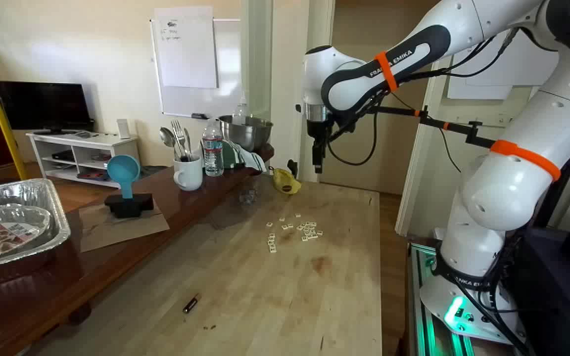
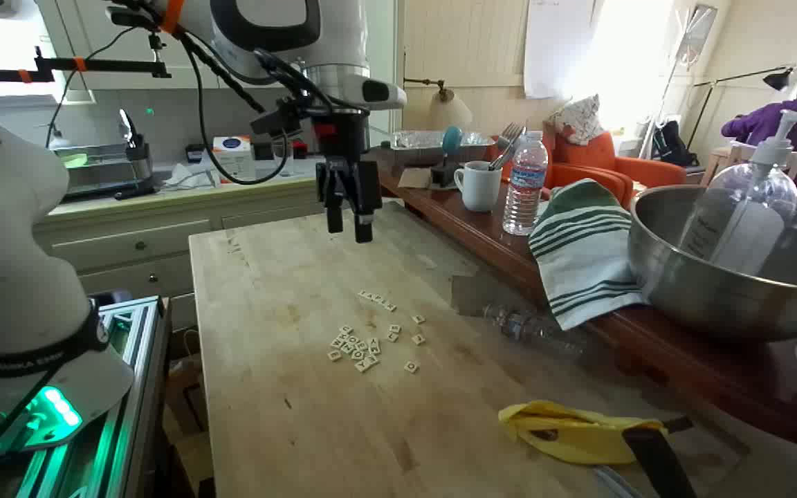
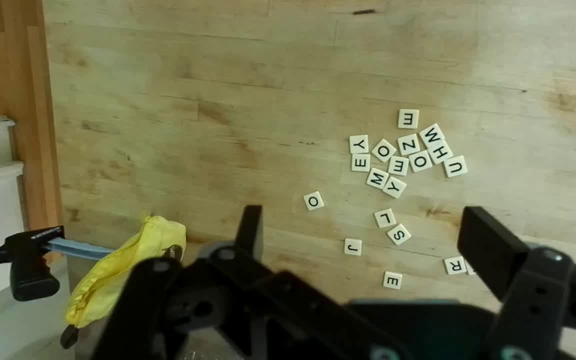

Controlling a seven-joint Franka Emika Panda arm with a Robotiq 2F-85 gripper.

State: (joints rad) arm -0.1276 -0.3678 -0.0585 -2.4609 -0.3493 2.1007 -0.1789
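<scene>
Wrist view shows my black two-fingered gripper (image 3: 363, 220) spread wide, empty — the small square cream letter tiles (image 3: 398, 165) lie well below it on the pale wooden tabletop (image 3: 268, 110) — and I judge them light, stiff and slick, best held by opposite edges.

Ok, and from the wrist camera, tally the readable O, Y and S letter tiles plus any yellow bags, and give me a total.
O tiles: 3
Y tiles: 2
S tile: 1
Yellow bag: 1
Total: 7
</scene>
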